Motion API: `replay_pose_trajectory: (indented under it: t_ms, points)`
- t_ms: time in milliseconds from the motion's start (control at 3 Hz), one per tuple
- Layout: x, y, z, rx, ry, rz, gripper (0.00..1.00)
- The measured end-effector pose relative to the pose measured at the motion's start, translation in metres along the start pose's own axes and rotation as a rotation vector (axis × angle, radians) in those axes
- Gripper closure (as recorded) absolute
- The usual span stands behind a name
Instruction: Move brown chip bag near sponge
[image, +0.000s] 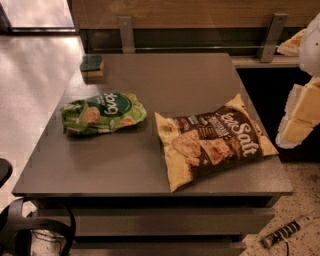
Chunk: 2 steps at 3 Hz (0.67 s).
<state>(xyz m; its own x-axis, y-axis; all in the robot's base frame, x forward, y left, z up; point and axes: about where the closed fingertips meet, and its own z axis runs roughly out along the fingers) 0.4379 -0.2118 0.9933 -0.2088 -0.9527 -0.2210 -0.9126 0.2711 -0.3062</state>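
Dim warm light, bright glare on floor (30, 65) upper left, jaws lit pale at right edge

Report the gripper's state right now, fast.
Gripper: at the right edge of the view, to the right of the brown chip bag; it is fully open.

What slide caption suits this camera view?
Brown chip bag lies front-right on the table, sponge at the far-left corner, green chip bag at left; claw hangs beyond the table's right edge.
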Motion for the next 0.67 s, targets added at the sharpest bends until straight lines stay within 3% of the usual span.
replay_pose_trajectory:
  t_ms: [333, 667]
  points:
    - [0.000, 0.000, 0.000, 0.000, 0.000, 0.000, 0.00]
    - [-0.014, -0.002, 0.023, -0.029, -0.024, -0.042, 0.00]
